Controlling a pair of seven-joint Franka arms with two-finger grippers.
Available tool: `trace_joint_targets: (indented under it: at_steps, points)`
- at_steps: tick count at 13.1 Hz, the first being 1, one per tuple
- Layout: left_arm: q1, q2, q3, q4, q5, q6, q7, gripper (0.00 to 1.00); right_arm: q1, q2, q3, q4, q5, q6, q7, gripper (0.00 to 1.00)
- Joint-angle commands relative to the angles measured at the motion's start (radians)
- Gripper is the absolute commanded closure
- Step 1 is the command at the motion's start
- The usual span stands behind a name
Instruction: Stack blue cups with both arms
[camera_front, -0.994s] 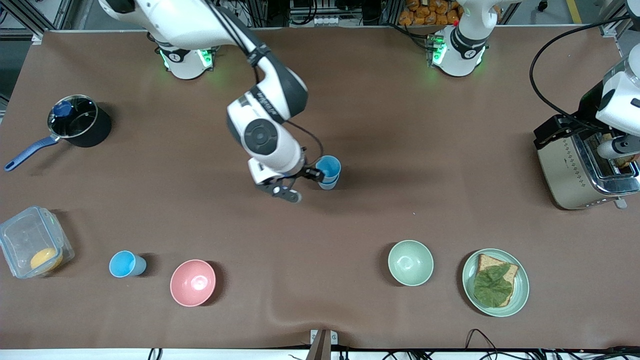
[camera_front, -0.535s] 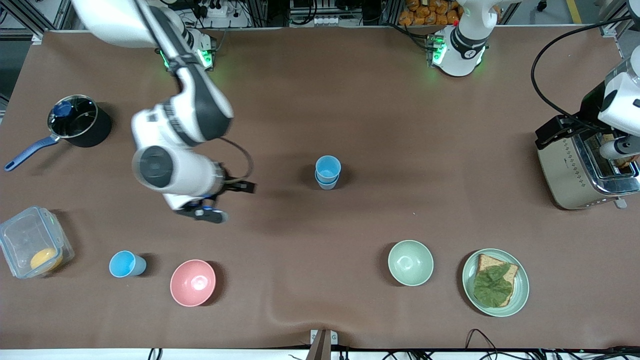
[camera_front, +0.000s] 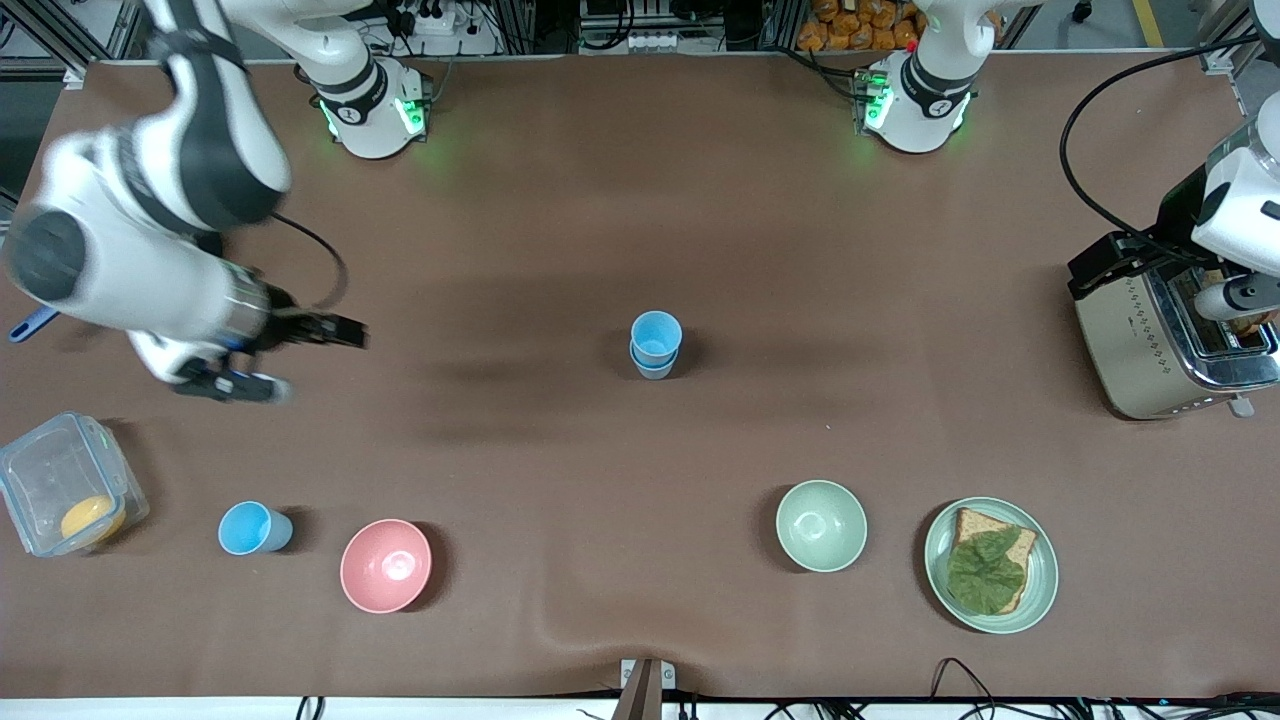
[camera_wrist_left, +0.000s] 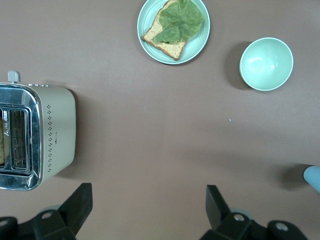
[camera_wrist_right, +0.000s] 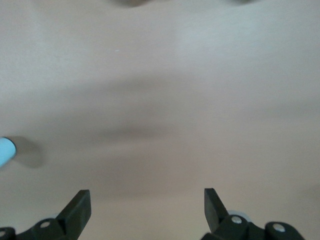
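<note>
- The stacked blue cups (camera_front: 656, 345) stand at the middle of the table, two already nested; the single blue cup (camera_front: 254, 528) stands at about 8 o'clock from them, near the front camera's edge, just beside the pink bowl (camera_front: 386, 565)
- The right gripper (camera_front: 285, 358) hangs over bare table toward the right arm's end, at about 12 o'clock from the single cup, its claw released and empty
- The left gripper (camera_wrist_left: 145, 210) is up over the toaster (camera_front: 1160, 340), claw also released and empty; this arm waits
- Step in hand, as I judge: the right arm goes for the saucepan. To do it well, come down with the fingers open, and close gently so the saucepan does not tip
- Out of the way: the pink bowl is close on one side of the single cup, and the clear container (camera_front: 65, 495) stands on its other side
- Farther off: the green bowl (camera_front: 821, 525) and the plate with toast (camera_front: 990, 565) at 5 o'clock from the stack
</note>
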Motion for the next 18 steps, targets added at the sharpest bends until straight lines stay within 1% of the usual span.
trace_joint_targets:
  at_steps: [1,3,5,7,9,11,14,18]
  points:
    - [0.0,-0.004,0.003,0.004,-0.024,-0.014,0.022,0.0,-0.092,-0.172,0.03,-0.105,-0.026,-0.036,-0.09,0.0]
    - [0.0,-0.005,0.002,0.004,-0.024,-0.014,0.021,0.0,-0.136,-0.193,0.024,-0.099,-0.059,-0.068,-0.188,0.0]
    - [0.0,-0.007,-0.001,0.004,-0.025,-0.014,0.021,0.0,-0.166,-0.207,0.023,-0.07,-0.085,-0.086,-0.242,0.0]
    - [0.002,-0.008,0.0,0.006,-0.025,-0.014,0.021,0.0,-0.18,-0.199,0.021,-0.003,-0.092,-0.129,-0.24,0.0]
    - [0.002,-0.008,0.0,0.004,-0.025,-0.014,0.021,0.0,-0.188,-0.193,0.006,0.066,-0.092,-0.174,-0.231,0.0]
    - [0.002,-0.008,0.002,0.004,-0.025,-0.014,0.022,0.0,-0.186,-0.19,0.0,0.108,-0.093,-0.204,-0.228,0.0]
    - [0.002,-0.008,0.002,0.004,-0.025,-0.014,0.022,0.0,-0.188,-0.189,0.0,0.134,-0.093,-0.235,-0.226,0.0]
    - [0.002,-0.01,0.002,0.006,-0.024,-0.014,0.022,0.0,-0.188,-0.19,-0.002,0.136,-0.098,-0.286,-0.234,0.0]
